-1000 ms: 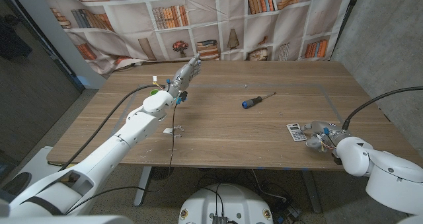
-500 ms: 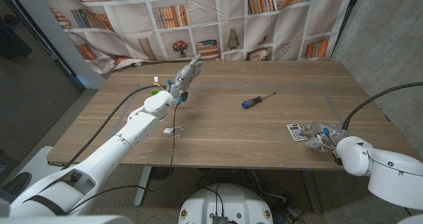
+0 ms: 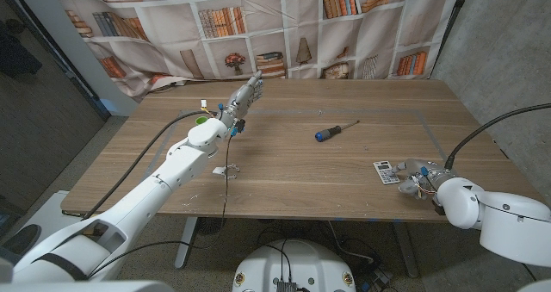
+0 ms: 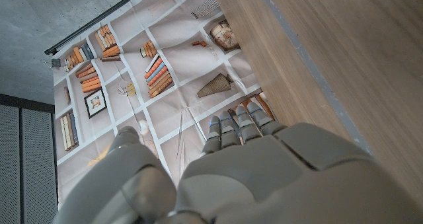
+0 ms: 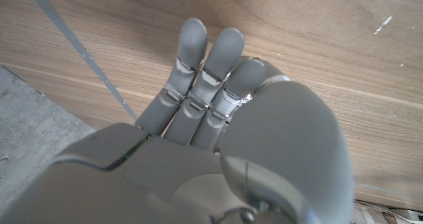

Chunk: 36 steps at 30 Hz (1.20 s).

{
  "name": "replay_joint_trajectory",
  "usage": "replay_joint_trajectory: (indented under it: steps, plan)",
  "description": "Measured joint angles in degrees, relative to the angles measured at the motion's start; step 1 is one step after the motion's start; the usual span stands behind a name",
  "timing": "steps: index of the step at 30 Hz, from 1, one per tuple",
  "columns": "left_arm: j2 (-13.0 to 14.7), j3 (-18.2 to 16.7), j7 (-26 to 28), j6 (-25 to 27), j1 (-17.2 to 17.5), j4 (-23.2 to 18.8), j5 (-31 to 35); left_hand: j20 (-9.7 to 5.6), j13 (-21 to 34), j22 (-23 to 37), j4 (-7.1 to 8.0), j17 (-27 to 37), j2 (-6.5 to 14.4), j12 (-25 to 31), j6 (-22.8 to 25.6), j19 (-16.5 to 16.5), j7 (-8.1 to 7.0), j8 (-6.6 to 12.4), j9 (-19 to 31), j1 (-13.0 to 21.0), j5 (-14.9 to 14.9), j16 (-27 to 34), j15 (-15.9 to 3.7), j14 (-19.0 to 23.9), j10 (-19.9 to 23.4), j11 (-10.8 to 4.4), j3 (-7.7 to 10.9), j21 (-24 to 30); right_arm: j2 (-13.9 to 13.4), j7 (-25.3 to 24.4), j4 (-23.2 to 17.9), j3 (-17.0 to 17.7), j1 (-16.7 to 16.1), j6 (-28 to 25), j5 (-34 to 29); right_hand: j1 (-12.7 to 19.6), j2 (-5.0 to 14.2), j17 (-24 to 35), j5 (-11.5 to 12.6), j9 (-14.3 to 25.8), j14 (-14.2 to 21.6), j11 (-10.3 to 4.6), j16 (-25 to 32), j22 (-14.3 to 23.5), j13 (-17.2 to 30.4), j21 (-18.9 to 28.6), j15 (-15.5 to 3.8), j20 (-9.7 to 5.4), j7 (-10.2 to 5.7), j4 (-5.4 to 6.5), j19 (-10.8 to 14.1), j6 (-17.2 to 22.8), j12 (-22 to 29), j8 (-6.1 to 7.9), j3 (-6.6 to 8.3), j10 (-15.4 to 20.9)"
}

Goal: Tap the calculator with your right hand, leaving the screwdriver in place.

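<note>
Right hand [image 3: 420, 173], fingers [image 5: 198, 85] together holding nothing, sits just beside the calculator [image 3: 386, 172] at its three o'clock; screwdriver [image 3: 336, 130] lies well apart on the bench [image 3: 284, 167].

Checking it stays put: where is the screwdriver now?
In the head view, the screwdriver lies mid-table, right of centre, apart from both hands, with the calculator nearer the front edge.

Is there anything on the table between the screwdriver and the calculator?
No. In the head view, only bare wood lies between the screwdriver and the calculator.
</note>
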Motion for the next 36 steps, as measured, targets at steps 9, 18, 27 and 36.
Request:
replay_joint_trajectory:
  steps: [9, 18, 27, 36]
  plan:
    - [-0.17, 0.1, -0.09, -0.03, -0.31, 0.32, 0.0, 0.0, 0.0, 0.0, 0.0, 0.0, 0.0, 0.0, 0.0, 0.0, 0.0, 0.0, 0.0, 0.0, 0.0, 0.0, 0.0, 0.0, 0.0, 0.0, 0.0, -0.22, -1.0, -2.3, 0.16, -2.31, 2.23, 0.06, 2.63, 0.0, 0.0, 0.0, -0.06, -0.01, 0.0, 0.0, 0.24, -0.26, 0.0, 0.24, 0.0, 0.0, 0.01, 0.08, 0.0, 0.62, 0.0, 0.0, 0.08, 0.0]
    - [-0.25, 0.17, -0.09, -0.03, -0.45, 0.34, 0.06, 0.0, 0.0, 0.0, 0.24, 0.0, 0.0, 0.0, -0.01, 0.0, 0.0, 0.0, 0.0, 0.0, 0.0, 0.0, 0.0, 0.0, 0.0, 0.0, -0.24, -0.22, -1.73, -4.01, 0.32, -4.83, 4.4, 0.64, 4.19, 0.0, 0.0, -0.27, -0.23, -0.01, 0.0, 0.01, 0.45, -0.26, -0.27, 0.24, 0.0, 0.01, 0.0, -0.16, 0.0, 0.62, 0.41, 0.0, 0.32, 0.0]
    - [-0.28, 0.18, 0.05, -0.01, -0.46, 0.3, 0.11, 0.0, 0.0, 0.0, 0.23, 0.0, 0.0, 0.0, -0.01, 0.0, 0.01, -0.22, 0.0, 0.0, 0.0, 0.0, 0.0, 0.0, 0.0, 0.0, -0.23, -0.22, -2.31, -5.29, 0.33, -6.83, 6.2, 0.87, 5.31, -0.31, 0.31, -0.42, -0.23, -0.01, 0.0, 0.01, 0.66, -0.26, -0.49, 0.24, 0.0, 0.01, 0.0, -0.04, 0.0, 0.61, 0.41, -0.39, 0.69, 0.01]
    - [-0.31, 0.21, 0.07, 0.21, -0.46, 0.26, 0.11, 0.0, 0.0, 0.0, 0.23, 0.0, 0.01, 0.0, -0.01, 0.0, 0.01, -0.22, 0.0, 0.01, 0.0, 0.0, 0.0, 0.0, 0.0, 0.0, -0.23, -0.66, -2.43, -4.16, -0.05, -11.32, 9.91, -0.6, 3.14, -0.31, 0.3, -0.59, -0.44, 0.01, 0.0, 0.01, 0.88, -0.26, -0.54, 0.66, 0.0, -0.14, 0.01, -0.15, -0.14, 1.23, 0.84, -0.4, 0.8, 0.01]
